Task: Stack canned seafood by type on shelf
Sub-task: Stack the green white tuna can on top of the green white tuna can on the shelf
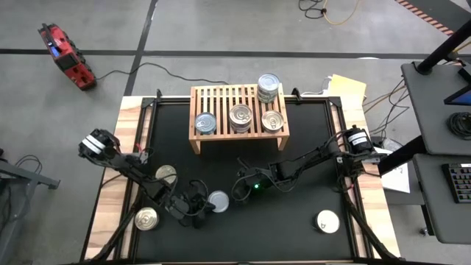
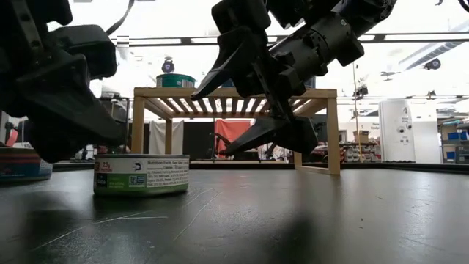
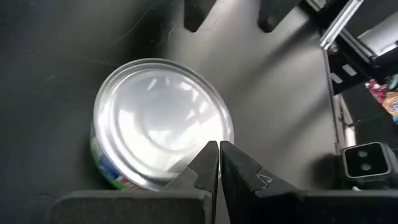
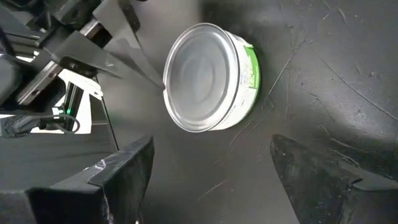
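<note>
- Plainly, the right gripper (image 1: 237,185) hangs with its fingers (image 4: 118,171) spread wide and nothing between them, aimed at the green-labelled can (image 1: 218,201) sitting flat on the black mat (image 1: 294,140), just ahead of it.
- The left gripper (image 1: 197,210) has its fingers (image 3: 208,163) pressed together, empty, right beside that same can on the opposite side. The risk: the two grippers are close, and a reach by the right one could knock into the left, or shove the can against it.
- The can is short and its lid smooth; a grip set too high or off-centre could let it slip or skid on the mat.
- Outward, three more cans lie loose: two near the left arm (image 1: 166,174) (image 1: 146,218) and one with a whitish lid (image 1: 328,221) towards the right front. A sweeping arm could scatter them.
- The shelf (image 1: 221,96) carries three cans in a row (image 1: 205,123) (image 1: 241,117) (image 1: 272,120) and a stack at its back right corner (image 1: 268,87). In my judgement, placing a can of the wrong type, or setting it off-centre on the slats, could topple that stack.
</note>
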Controlling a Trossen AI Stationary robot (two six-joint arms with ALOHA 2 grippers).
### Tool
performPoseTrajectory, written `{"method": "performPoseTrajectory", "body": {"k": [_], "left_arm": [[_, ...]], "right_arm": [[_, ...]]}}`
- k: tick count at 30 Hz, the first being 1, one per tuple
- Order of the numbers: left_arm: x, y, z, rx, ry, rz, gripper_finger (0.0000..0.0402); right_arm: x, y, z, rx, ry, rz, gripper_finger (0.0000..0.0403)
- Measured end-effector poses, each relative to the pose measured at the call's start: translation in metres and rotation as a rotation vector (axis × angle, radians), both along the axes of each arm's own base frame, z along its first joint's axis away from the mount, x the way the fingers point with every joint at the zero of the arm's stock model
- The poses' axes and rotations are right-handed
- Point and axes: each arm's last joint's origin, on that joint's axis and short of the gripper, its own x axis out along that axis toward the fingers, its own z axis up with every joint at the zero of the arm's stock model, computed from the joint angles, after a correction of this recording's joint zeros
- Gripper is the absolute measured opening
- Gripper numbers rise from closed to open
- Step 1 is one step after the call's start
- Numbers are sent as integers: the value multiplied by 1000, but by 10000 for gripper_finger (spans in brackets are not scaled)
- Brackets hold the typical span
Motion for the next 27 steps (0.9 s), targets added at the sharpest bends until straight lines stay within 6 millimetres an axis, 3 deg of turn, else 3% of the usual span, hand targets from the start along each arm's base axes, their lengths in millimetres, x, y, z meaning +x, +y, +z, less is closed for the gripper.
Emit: {"method": "performPoseTrajectory", "body": {"k": [6, 15, 27], "left_arm": [[2, -1, 11, 100, -21, -53, 0], [6, -3, 23, 435, 250, -148, 0], [-3, -6, 15, 387, 240, -112, 0]], "right_arm": [[0, 0, 0, 0, 1, 0, 306], [-1, 0, -1, -6, 9, 3, 312], [2, 0, -5, -1, 4, 1, 312]]}}
